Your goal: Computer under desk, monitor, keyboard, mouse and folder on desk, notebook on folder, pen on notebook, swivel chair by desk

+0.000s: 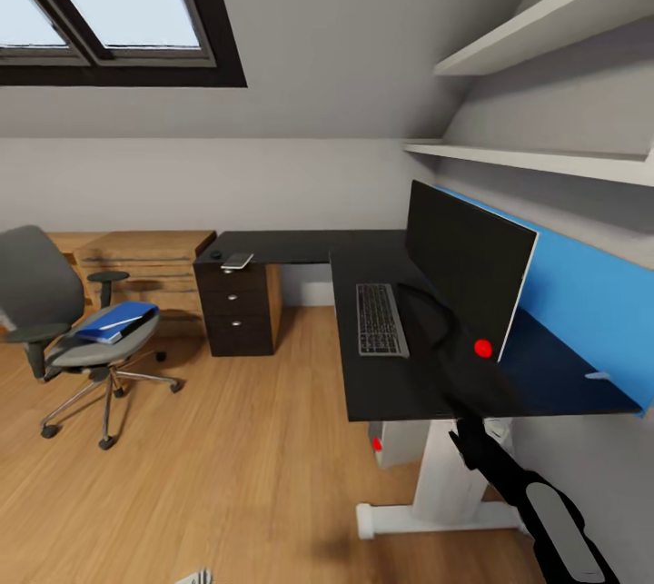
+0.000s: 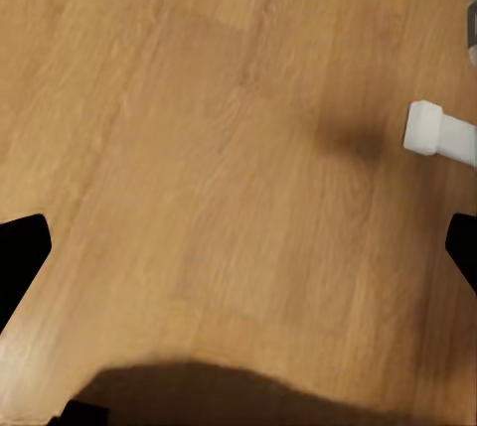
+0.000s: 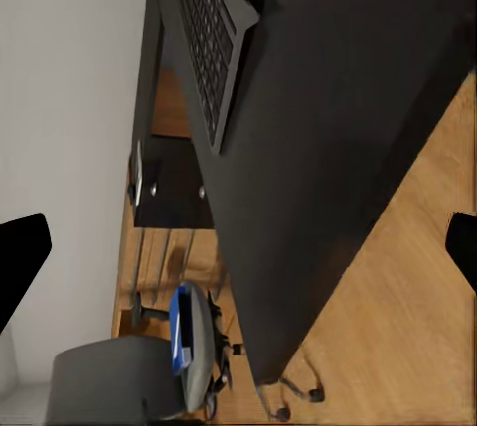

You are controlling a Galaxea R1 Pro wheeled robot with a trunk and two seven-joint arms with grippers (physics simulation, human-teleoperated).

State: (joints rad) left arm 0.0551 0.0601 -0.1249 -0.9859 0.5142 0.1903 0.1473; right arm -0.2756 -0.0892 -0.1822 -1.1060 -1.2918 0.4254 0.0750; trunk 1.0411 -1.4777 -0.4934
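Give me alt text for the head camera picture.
A black L-shaped desk holds a wide monitor with a keyboard in front of it. Apart on the wood floor, a grey swivel chair carries a blue folder.

No readable text or labels; the keyboard keycaps look too blurred.
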